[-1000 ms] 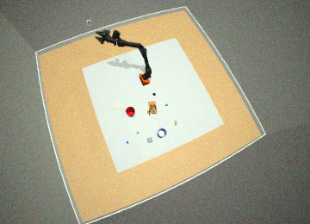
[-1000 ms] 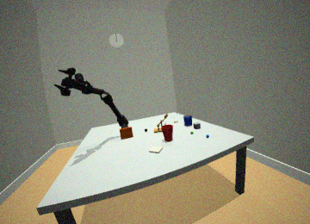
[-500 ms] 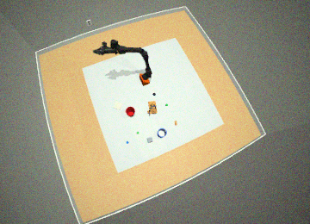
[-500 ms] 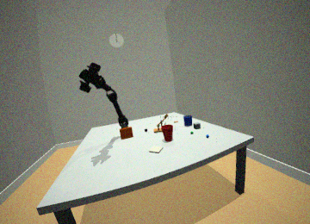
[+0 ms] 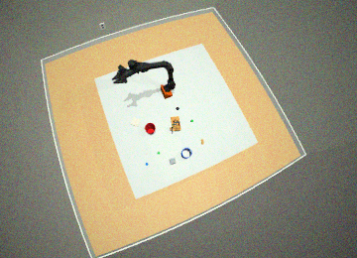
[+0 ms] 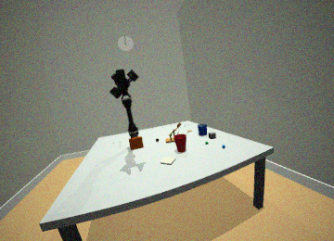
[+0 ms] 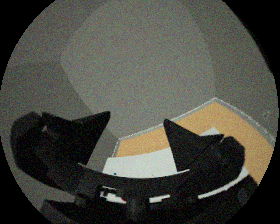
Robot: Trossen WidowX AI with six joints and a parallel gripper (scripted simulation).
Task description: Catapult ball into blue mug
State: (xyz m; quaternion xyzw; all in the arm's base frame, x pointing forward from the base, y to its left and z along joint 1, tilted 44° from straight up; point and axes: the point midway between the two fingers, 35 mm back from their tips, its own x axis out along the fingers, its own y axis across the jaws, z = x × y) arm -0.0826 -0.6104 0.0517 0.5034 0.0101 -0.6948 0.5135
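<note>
The wooden catapult (image 5: pixel 174 120) (image 6: pixel 170 140) stands on the white table, its throwing arm tilted up in the exterior view. The blue mug (image 5: pixel 181 154) (image 6: pixel 202 130) stands upright beyond it, seen from the robot base. Several tiny things lie around, among them a blue one (image 5: pixel 147 164) (image 6: pixel 224 146), a green one (image 5: pixel 159 153) (image 6: pixel 207 143), another green one (image 5: pixel 191 121) and a black one (image 5: pixel 178 108) (image 6: pixel 157 140); I cannot tell which is the ball. My gripper (image 5: pixel 115 74) (image 6: pixel 123 83) (image 7: pixel 138 117) is open and empty, high above the table and far from the catapult.
A red cup (image 5: pixel 150 128) (image 6: pixel 181 143) stands beside the catapult. A grey block (image 5: pixel 173 161) (image 6: pixel 211 135) is near the blue mug. A small orange thing (image 5: pixel 202 142) and a flat cream square (image 5: pixel 135 122) (image 6: pixel 168 161) lie on the table (image 5: pixel 223 121) (image 6: pixel 102 192).
</note>
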